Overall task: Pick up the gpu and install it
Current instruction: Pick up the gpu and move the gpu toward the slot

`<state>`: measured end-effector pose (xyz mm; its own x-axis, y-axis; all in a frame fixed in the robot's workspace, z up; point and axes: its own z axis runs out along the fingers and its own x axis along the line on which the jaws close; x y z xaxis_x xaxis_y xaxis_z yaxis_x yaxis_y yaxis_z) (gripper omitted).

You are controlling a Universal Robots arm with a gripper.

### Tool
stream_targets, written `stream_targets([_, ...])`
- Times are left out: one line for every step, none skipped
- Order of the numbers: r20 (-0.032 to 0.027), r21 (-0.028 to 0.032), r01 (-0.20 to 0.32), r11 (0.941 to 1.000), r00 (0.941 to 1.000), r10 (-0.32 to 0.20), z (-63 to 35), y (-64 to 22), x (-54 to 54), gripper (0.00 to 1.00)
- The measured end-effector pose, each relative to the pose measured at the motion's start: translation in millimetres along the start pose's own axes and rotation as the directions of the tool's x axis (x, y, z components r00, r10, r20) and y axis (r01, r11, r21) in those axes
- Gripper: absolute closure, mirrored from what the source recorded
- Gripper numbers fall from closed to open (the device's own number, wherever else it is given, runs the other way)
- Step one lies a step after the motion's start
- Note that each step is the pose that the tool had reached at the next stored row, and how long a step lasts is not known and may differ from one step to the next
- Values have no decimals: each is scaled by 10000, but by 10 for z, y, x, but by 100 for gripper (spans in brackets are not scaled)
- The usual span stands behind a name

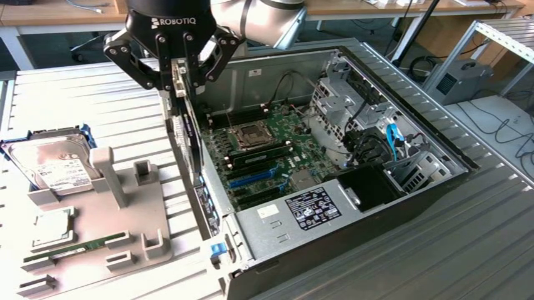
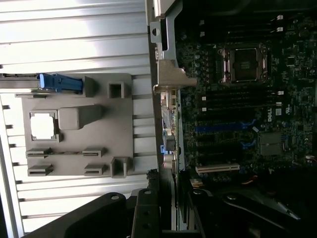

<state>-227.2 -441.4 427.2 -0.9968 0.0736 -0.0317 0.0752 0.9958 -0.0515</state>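
We find the open computer case [image 1: 351, 244] on the surface [image 1: 467, 250], motherboard [image 1: 276, 140] inside. The grey holder [image 1: 134, 237] carries a hard drive [image 1: 50, 165]. The arm [image 1: 267, 15] stands above the case's rear edge, fingers [image 1: 134, 62] clenched on the gpu [image 1: 189, 134], which hangs upright.

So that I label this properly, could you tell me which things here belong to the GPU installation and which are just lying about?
In the job:
gpu
gripper, shut on the gpu
motherboard
open computer case

Lying about:
hard drive
RAM stick
processor chip
grey holder
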Motion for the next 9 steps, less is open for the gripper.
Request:
stream_targets([0,1,1,10000,10000,-1,0,0,-4,73])
stream_targets([0,3,0,10000,10000,0,0,1,-9,73])
stream_targets([0,4,0,10000,10000,0,1,1,-13,73])
stream_targets([0,7,0,10000,10000,0,1,2,-19,73])
stream_targets([0,11,0,10000,10000,0,2,2,-28,73])
stream_targets([1,16,0,10000,10000,0,2,3,-36,73])
stream_targets([1,23,1,10000,10000,-1,3,4,-45,73])
stream_targets([2,27,1,10000,10000,-1,4,4,-51,73])
stream_targets([2,31,1,10000,10000,-1,4,5,-57,73])
